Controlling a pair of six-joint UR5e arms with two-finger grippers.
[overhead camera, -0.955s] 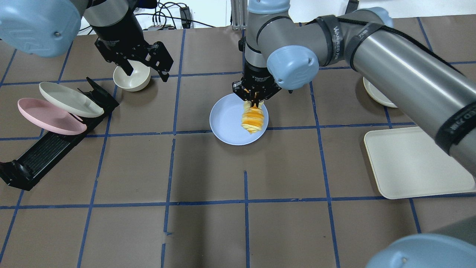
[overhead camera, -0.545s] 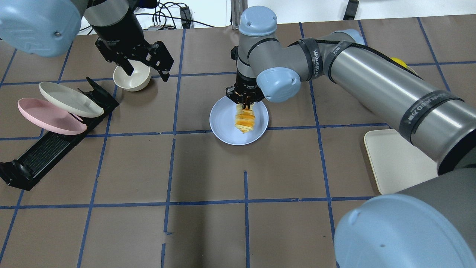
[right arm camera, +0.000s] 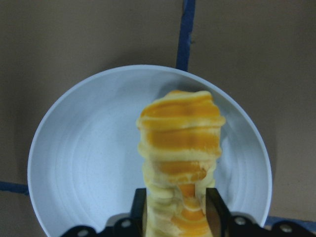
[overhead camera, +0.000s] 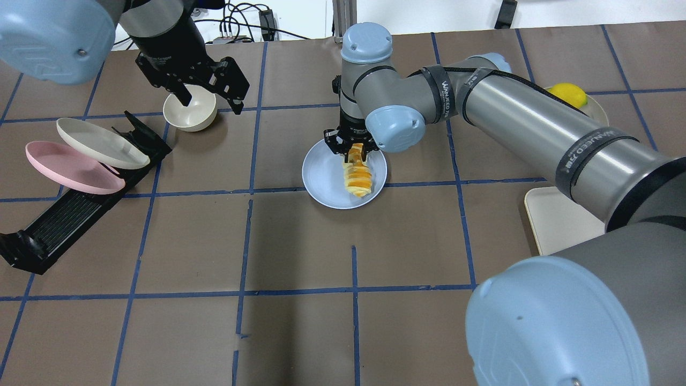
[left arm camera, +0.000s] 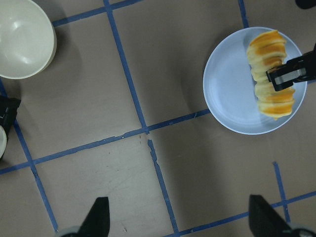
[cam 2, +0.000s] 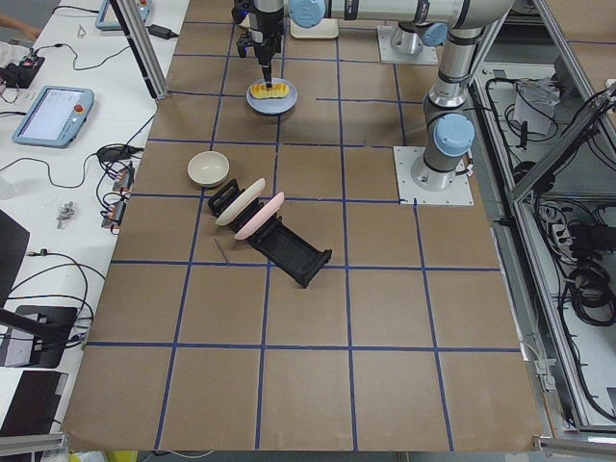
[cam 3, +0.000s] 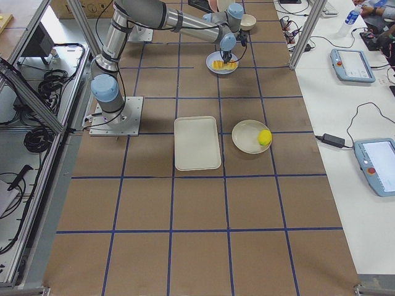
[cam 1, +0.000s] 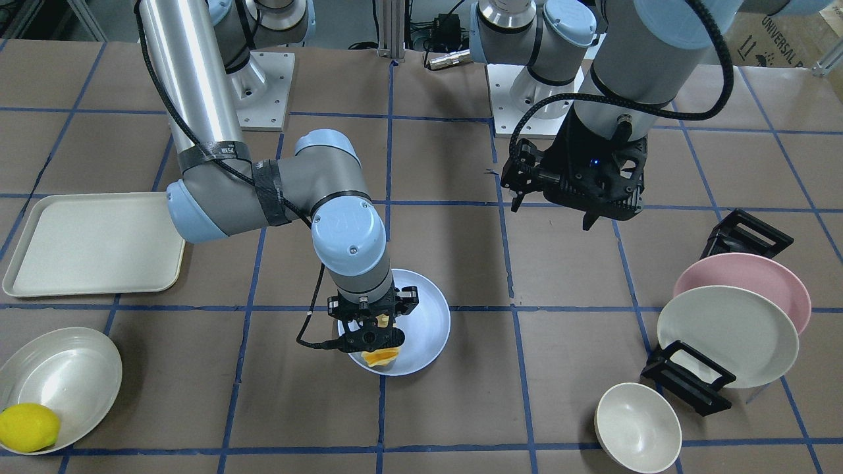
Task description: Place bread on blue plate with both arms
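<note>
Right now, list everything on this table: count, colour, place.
bread: 1, orange and cream striped, on the blue plate
blue plate: 1, pale blue, table middle
lemon: 1, yellow, on a cream plate at the robot's right
cream plates: 2, one under the lemon, one leaning in the rack
pink plate: 1, leaning in the rack beside the cream one
rack: 1, black, robot's left
bowl: 1, cream, near the rack
tray: 1, cream, robot's right
right end effector: 1, black, opening around the bread
left end effector: 1, black, open, empty, raised on the robot's left
</note>
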